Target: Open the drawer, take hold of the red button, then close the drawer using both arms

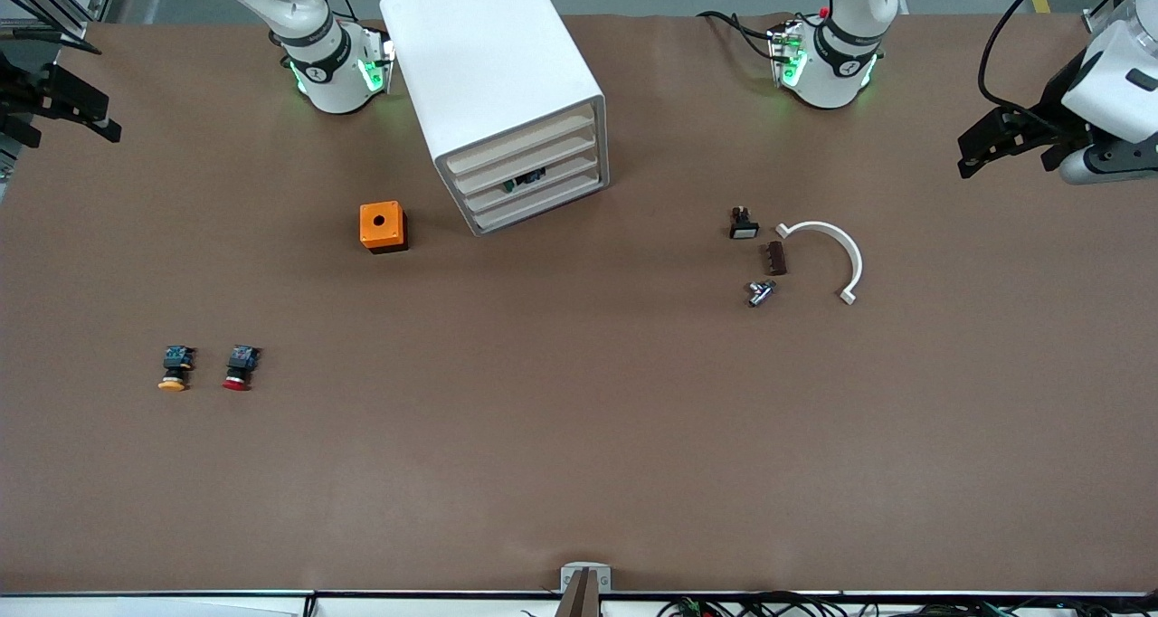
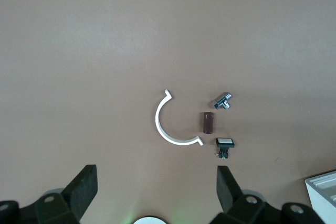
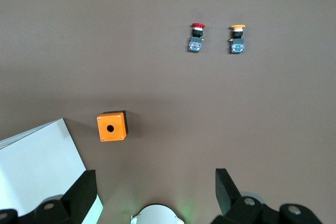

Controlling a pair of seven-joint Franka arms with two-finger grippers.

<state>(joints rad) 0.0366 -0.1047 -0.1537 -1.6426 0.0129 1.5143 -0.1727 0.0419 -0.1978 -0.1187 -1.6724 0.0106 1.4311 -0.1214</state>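
Observation:
The white cabinet (image 1: 493,74) stands between the two arm bases, its stacked drawers (image 1: 526,169) all pushed in. A small dark thing shows in the gap at one of the lower drawers. The red-capped button (image 1: 239,368) lies on the table toward the right arm's end, nearer the front camera than the cabinet; the right wrist view shows the button (image 3: 196,36) too. My right gripper (image 1: 68,115) hangs high at that end, open and empty (image 3: 156,190). My left gripper (image 1: 1009,142) hangs high at the other end, open and empty (image 2: 156,187).
A yellow-capped button (image 1: 175,368) lies beside the red one. An orange box with a round hole (image 1: 383,226) sits by the cabinet. Toward the left arm's end lie a black button with a white face (image 1: 743,223), a brown block (image 1: 776,258), a metal fitting (image 1: 760,293) and a white half ring (image 1: 828,255).

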